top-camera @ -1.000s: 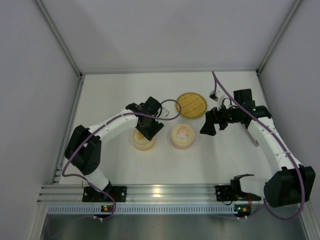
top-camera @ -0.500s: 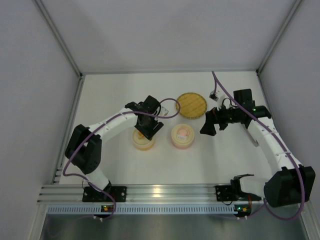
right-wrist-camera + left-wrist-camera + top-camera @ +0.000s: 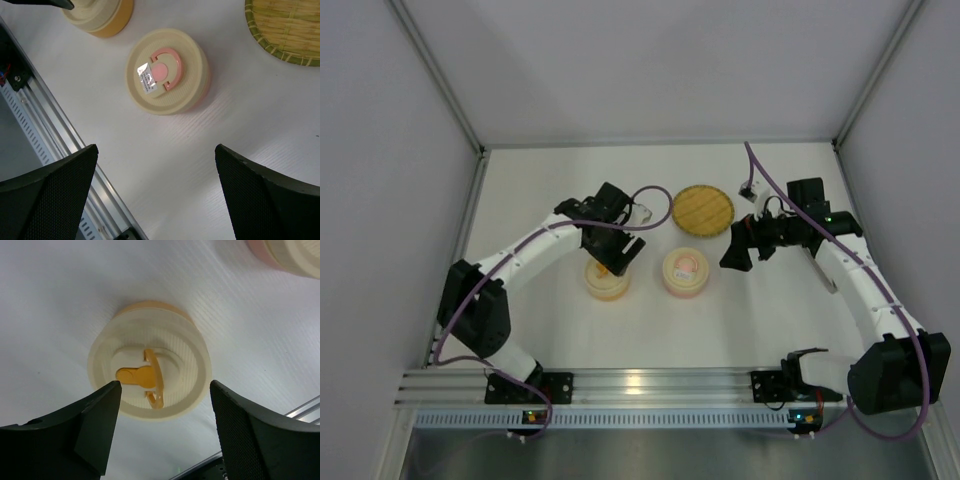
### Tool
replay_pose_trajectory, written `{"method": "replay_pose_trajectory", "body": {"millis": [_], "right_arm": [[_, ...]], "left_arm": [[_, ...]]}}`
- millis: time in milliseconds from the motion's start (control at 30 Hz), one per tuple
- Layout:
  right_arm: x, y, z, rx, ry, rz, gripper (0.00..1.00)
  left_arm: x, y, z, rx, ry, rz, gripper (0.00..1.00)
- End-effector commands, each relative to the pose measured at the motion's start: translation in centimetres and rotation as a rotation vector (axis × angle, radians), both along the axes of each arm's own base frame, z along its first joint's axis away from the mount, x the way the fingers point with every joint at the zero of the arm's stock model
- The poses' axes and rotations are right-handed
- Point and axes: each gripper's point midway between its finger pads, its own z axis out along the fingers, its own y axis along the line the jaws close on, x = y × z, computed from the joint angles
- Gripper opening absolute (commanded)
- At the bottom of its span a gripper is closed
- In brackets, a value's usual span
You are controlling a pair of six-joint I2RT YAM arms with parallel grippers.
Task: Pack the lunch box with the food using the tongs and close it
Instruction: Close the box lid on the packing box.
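Observation:
Two round cream lunch box tubs stand mid-table, both with lids on. The orange-based tub (image 3: 607, 283) (image 3: 150, 360) has its orange lid handle (image 3: 153, 378) standing up. My left gripper (image 3: 611, 254) (image 3: 165, 390) hovers just above this tub, open, with nothing between its fingers. The pink-based tub (image 3: 685, 271) (image 3: 167, 72) has a flat pink handle on its lid. My right gripper (image 3: 733, 256) (image 3: 156, 150) hangs wide open and empty over bare table to the right of the pink tub. The food is out of view, and the tongs lie at the right of the table, partly under my right arm.
A woven plate (image 3: 703, 208) (image 3: 287, 27) lies behind the tubs and looks bare. A metal rail (image 3: 640, 385) (image 3: 30, 100) runs along the near table edge. White walls close in the left, back and right sides.
My left gripper's jaws have widened, and the left arm has drawn up and a little left from the orange tub's lid. The right arm has not moved.

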Motion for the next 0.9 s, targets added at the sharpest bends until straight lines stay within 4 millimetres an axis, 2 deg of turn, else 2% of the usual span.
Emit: {"method": "replay_pose_trajectory", "body": {"millis": [0,33,100,167,200,233,267,300,400,500,567,867], "right_arm": [[1.2,0.2,2.5,0.047,-0.081,-0.005,0.99],[1.2,0.3,2.5,0.05,-0.081,-0.002,0.99],[1.3,0.3,2.5,0.051,-0.076,-0.005,0.99],[1.4,0.3,2.6,0.054,-0.077,-0.008,0.99],[1.4,0.3,2.6,0.054,-0.077,-0.01,0.99],[1.5,0.3,2.7,0.055,-0.08,-0.01,0.99],[1.5,0.3,2.7,0.054,-0.079,-0.012,0.99],[1.5,0.3,2.7,0.053,-0.081,-0.011,0.99],[1.5,0.2,2.6,0.046,-0.084,-0.017,0.99],[1.6,0.1,2.4,0.039,-0.079,-0.026,0.99],[1.6,0.1,2.5,0.038,-0.078,-0.028,0.99],[1.7,-0.3,2.5,0.029,-0.074,-0.044,0.99]], "left_arm": [[0.9,-0.2,5.7,-0.162,-0.086,0.014,0.78],[1.0,0.0,6.8,-0.184,-0.113,0.019,0.8],[1.3,1.0,7.5,-0.183,-0.133,0.033,0.78],[1.8,2.0,7.6,-0.153,-0.151,0.057,0.67],[1.9,3.1,7.3,-0.096,-0.159,0.077,0.58],[1.9,3.6,6.6,-0.062,-0.15,0.084,0.41],[1.9,4.0,6.2,-0.038,-0.146,0.09,0.34],[2.3,5.1,6.0,0.018,-0.172,0.109,0.29],[1.9,6.4,3.9,0.103,-0.146,0.115,0.13],[2.0,7.1,2.6,0.176,-0.157,0.118,0.05],[1.9,6.9,2.4,0.199,-0.163,0.107,0.03],[-0.4,3.2,0.3,0.236,-0.138,-0.019,0.0]]}}
